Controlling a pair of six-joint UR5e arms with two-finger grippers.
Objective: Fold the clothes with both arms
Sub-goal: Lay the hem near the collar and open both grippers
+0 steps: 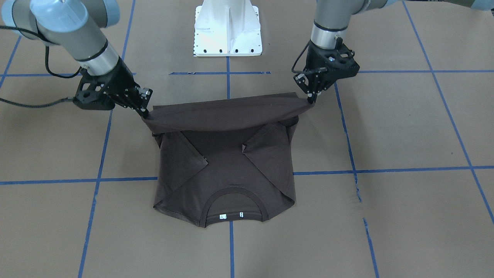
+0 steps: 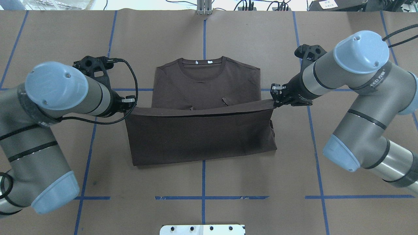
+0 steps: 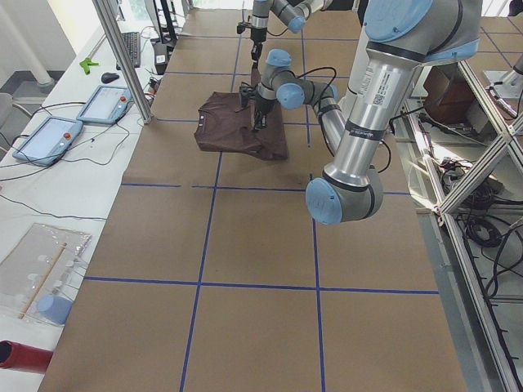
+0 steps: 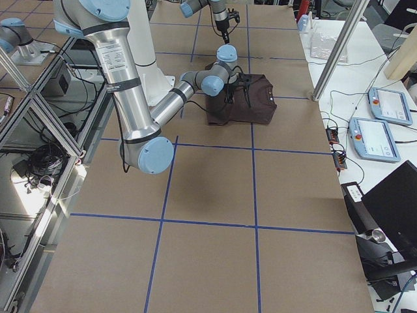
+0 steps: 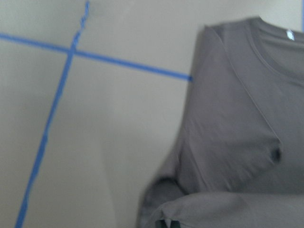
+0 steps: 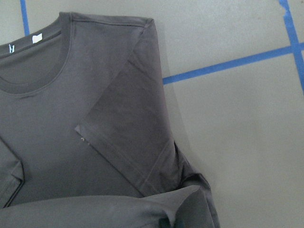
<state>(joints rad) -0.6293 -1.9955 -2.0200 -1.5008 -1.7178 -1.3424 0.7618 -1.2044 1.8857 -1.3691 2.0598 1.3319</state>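
The dark brown T-shirt [image 1: 227, 170] lies on the brown table with its sleeves folded in and its collar [image 1: 233, 208] and white tags on the side away from the robot. My left gripper [image 1: 310, 101] is shut on one corner of the bottom hem. My right gripper [image 1: 145, 114] is shut on the other corner. The hem is stretched taut between them, lifted above the shirt's lower half. In the overhead view the left gripper [image 2: 133, 105] and right gripper [image 2: 273, 101] hold the hem over the shirt [image 2: 202, 137] at mid-body. Both wrist views show the shirt [image 5: 237, 133] [image 6: 71, 118] below.
The white pedestal base [image 1: 227, 29] stands at the robot's side of the table. Blue tape lines [image 1: 227, 81] grid the brown surface. Tablets [image 3: 49, 135] and cables lie on a side table beyond the far edge, next to a metal post [image 3: 122, 57].
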